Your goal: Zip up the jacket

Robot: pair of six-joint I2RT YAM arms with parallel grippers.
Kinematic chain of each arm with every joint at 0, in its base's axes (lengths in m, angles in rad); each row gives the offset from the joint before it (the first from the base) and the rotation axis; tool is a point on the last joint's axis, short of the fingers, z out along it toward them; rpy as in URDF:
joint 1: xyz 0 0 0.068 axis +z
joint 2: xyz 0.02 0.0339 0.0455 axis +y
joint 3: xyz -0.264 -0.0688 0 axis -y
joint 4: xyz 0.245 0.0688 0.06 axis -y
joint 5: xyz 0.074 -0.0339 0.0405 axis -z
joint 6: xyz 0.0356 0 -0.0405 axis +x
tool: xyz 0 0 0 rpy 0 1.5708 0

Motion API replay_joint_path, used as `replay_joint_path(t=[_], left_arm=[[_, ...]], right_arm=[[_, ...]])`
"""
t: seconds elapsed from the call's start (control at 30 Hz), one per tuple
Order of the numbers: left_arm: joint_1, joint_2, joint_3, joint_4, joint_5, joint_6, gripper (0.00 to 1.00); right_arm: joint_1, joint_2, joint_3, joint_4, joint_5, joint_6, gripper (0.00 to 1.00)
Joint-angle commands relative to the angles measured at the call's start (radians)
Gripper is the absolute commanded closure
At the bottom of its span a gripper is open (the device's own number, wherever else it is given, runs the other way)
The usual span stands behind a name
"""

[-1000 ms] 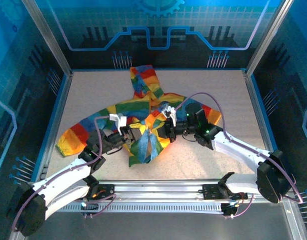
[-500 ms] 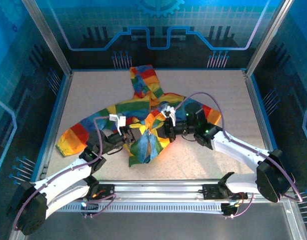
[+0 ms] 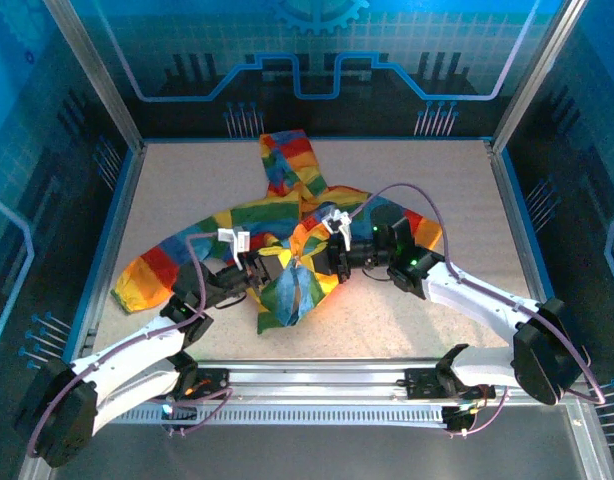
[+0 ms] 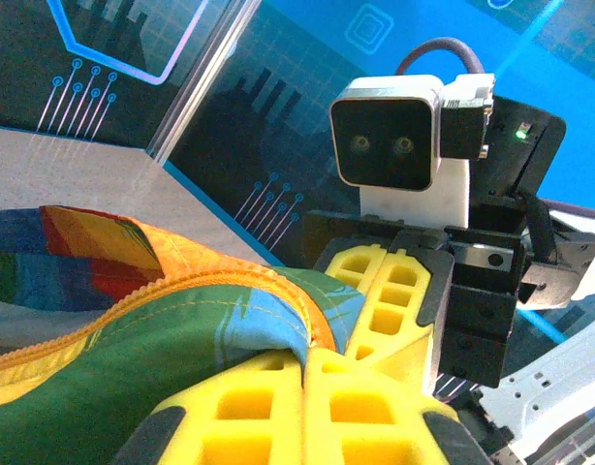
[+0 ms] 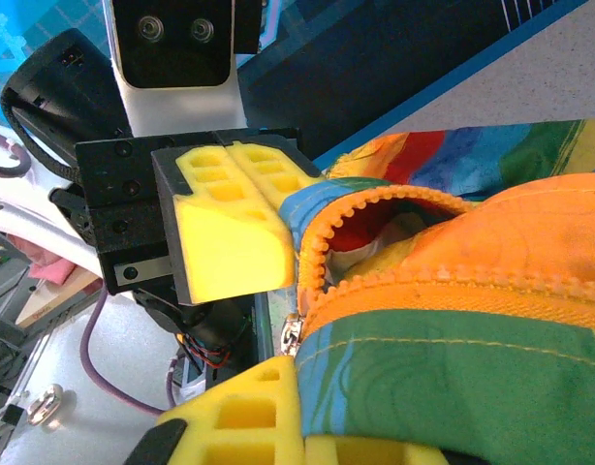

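The rainbow-striped jacket (image 3: pixel 287 215) lies on the speckled table with its hood pointing to the back. Its lower front is bunched between the two grippers. My left gripper (image 3: pixel 270 268) is shut on the green and blue front panel (image 4: pixel 133 368), just beside the orange zipper teeth (image 4: pixel 230 281). My right gripper (image 3: pixel 327 262) is shut on the opposite green panel (image 5: pixel 472 378), under its orange zipper tape (image 5: pixel 443 281). A small metal slider (image 5: pixel 291 336) sits at the end of that tape. The two grippers face each other a short way apart, and the zipper gapes open between them.
One sleeve (image 3: pixel 147 275) spreads toward the table's left edge and the other (image 3: pixel 417 225) lies under the right arm. Blue panel walls (image 3: pixel 117 200) enclose the table on three sides. A metal rail (image 3: pixel 317 375) runs along the near edge.
Almost nothing has changed. Both grippers keep their hold, and the bunched fabric between them has shifted only very slightly.
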Motion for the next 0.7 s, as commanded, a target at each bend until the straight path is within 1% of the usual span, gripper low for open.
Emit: replay_joint_path(t=[0.0, 0.17, 0.43, 0.67], left_arm=[[0.005, 0.010, -0.020, 0.084, 0.026, -0.027, 1.00], [0.006, 0.007, -0.028, 0.096, 0.023, -0.040, 1.00], [0.007, 0.009, -0.035, 0.115, 0.047, -0.072, 1.00], [0.010, 0.008, -0.040, 0.121, 0.064, -0.104, 1.00]], right_arm=[[0.008, 0.008, 0.033, 0.057, -0.019, 0.008, 1.00], [0.004, 0.008, 0.022, 0.075, -0.018, 0.016, 1.00], [-0.008, 0.014, 0.017, 0.103, -0.030, 0.033, 1.00], [-0.012, 0.018, 0.030, 0.063, -0.022, -0.004, 1.00]])
